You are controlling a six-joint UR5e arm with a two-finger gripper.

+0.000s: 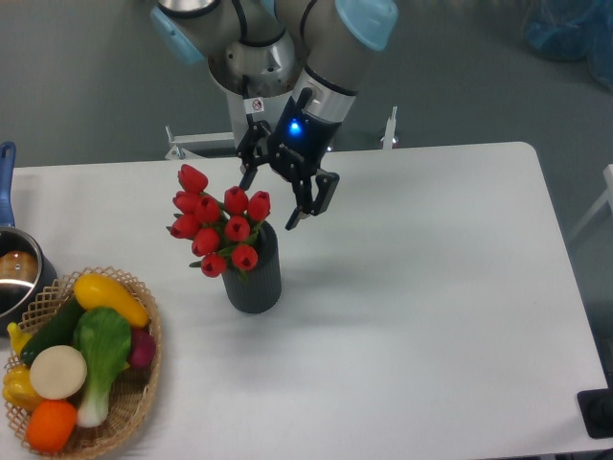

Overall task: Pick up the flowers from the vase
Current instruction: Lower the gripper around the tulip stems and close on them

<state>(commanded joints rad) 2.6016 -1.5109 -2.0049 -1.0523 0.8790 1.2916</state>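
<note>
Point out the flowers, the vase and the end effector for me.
flowers [222, 228], fixed camera view, on a red bud in the middle of the bunch.
vase [255, 284], fixed camera view, on its ribbed dark wall.
end effector [274, 202], fixed camera view, midway between its open fingertips.

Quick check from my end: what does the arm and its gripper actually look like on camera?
A silver-grey tubular arm with light blue joint caps. The black two-finger gripper has angular linkage fingers and a glowing blue light at its wrist. The base column carries a small red-and-white sticker.
</note>
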